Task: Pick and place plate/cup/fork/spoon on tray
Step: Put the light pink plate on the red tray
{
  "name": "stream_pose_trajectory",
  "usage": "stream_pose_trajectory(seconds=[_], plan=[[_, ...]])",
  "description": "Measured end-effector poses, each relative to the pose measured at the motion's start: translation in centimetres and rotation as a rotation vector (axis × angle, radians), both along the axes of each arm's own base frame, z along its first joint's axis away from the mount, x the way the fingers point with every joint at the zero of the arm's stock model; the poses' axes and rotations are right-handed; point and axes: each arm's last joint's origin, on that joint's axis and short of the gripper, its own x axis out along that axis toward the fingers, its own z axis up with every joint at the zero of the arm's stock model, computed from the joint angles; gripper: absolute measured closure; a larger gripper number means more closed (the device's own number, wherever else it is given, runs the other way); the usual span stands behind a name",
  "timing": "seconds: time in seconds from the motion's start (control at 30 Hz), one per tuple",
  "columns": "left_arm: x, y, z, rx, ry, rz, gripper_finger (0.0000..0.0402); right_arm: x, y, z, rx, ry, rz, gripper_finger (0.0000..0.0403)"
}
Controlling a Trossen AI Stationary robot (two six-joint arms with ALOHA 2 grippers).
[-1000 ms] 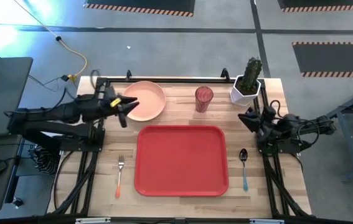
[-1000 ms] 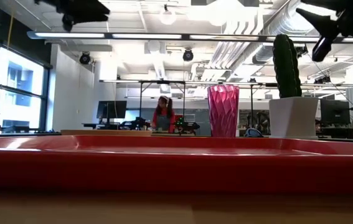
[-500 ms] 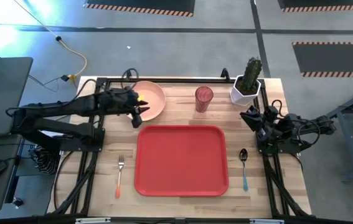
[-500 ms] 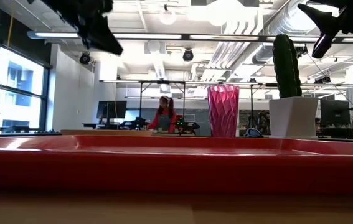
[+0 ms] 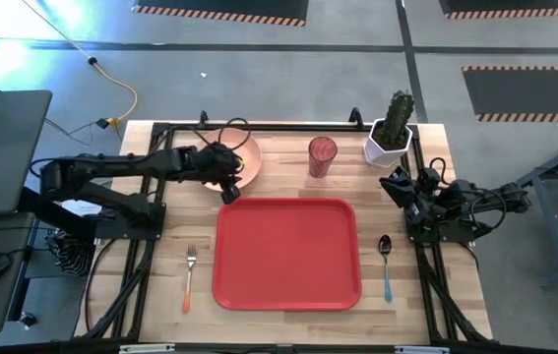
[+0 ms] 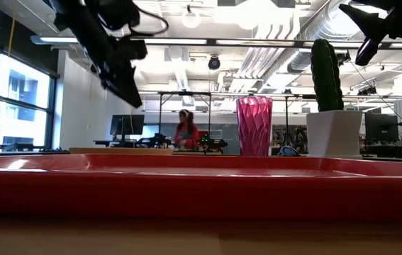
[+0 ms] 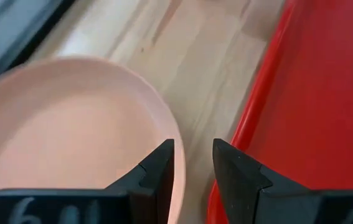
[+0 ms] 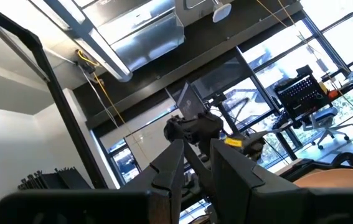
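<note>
— Along the near edge of the bench [image 5: 288, 324], what lies there?

— On the left, the fork [image 5: 189, 278] lies flat beside the tray [image 5: 287, 254], tines pointing far. On the right, the spoon [image 5: 386, 265] lies just beside the tray's other side, bowl pointing far. The tray itself sits in the middle with nothing on it.

— And farther back?

— Just past the tray's far-left corner sits the plate [image 5: 245, 155]. The left claw [image 5: 228, 188] hangs over the plate's near rim, above the strip of wood between plate and tray. From the wrist camera its two fingers [image 7: 161, 168] stand apart with a narrow gap, and the plate's rim runs beneath them; nothing is held.

— The cup?

— The cup [image 5: 322, 156] stands upright at the far side, to the right of the plate, well apart from it. A white pot with a cactus [image 5: 392, 133] stands farther right, at the far-right corner.

— The other arm?

— The right claw [image 5: 393, 186] waits over the right side of the bench, raised, pointing up into the room. Its fingers [image 8: 168, 165] are slightly apart and hold nothing.
</note>
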Motion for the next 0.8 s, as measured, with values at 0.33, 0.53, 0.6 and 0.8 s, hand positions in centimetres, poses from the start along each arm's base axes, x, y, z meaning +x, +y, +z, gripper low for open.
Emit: stream_pose_trajectory(seconds=[0.33,0.53,0.6,0.8], plan=[[1.3,0.4,-3.0,-0.143,0.074,0.098,0.0302,0.1,0.0,-0.1,-0.003,0.016,0.0,0.0334],[1.6,0.5,-3.9,-0.155,0.111,0.098,0.0302,0.1,-0.1,-0.2,0.018,0.02,-0.038,0.0334],[1.7,0.6,-4.1,-0.153,0.119,0.092,0.0302,0.1,-0.1,-0.2,0.023,0.021,-0.047,0.0334],[1.9,0.6,-4.7,-0.163,0.145,0.082,0.0302,0.2,-0.1,-0.4,0.019,0.046,-0.051,0.0334]])
